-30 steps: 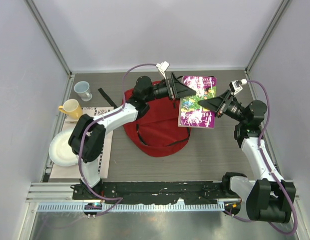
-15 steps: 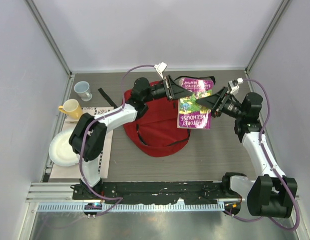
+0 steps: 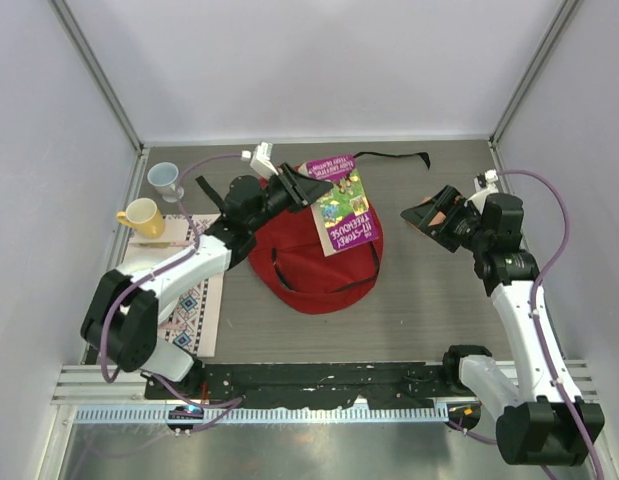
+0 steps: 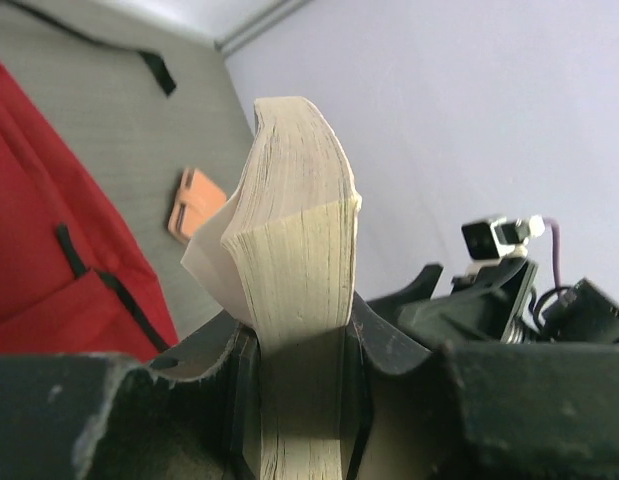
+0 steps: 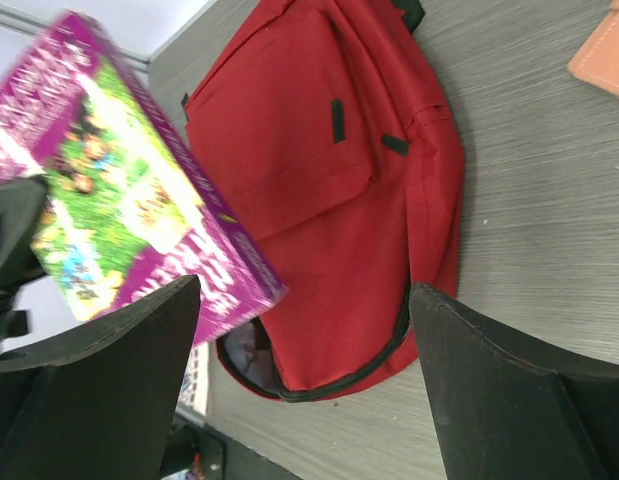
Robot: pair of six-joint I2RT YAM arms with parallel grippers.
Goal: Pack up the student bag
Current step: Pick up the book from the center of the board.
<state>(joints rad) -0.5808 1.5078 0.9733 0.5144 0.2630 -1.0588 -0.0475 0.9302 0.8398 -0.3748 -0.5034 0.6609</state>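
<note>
L gripper (image 3: 309, 188) has the book (image 3: 341, 205): fingers (image 4: 214, 350) clamped on the page block, one each side, pages squeezed tight btw them. In the L wrist view it's the cream page edges facing us, and one thin leaf curls away on the left side. The purple-and-green cover faces up in the top view.

The book hangs over the far right part of the student bag (image 3: 309, 265). Can't tell whether they touch.

The bag's lying flat mid-table, a bit left of centre, red w/ black trim. In the R wrist view the front pocket is up and a dark gap in the zipper trim shows just beneath the book's corner.

R gripper (image 3: 430, 214) is out to the right, well apart from book and bag. Fingers (image 5: 109, 370) spread wide, nothing btw them, and they point back toward the bag.

A small flat orange item (image 5: 601, 55) sits on the table (image 3: 429, 300), right of the bag and close by R gripper.

Far left: a pale cup (image 3: 166, 180) and a yellow cup (image 3: 141, 217) just nearer than it. A patterned mat (image 3: 197, 298) lies on the left, partly under the L arm. A black strap (image 3: 394, 157) trails along the far edge.
</note>
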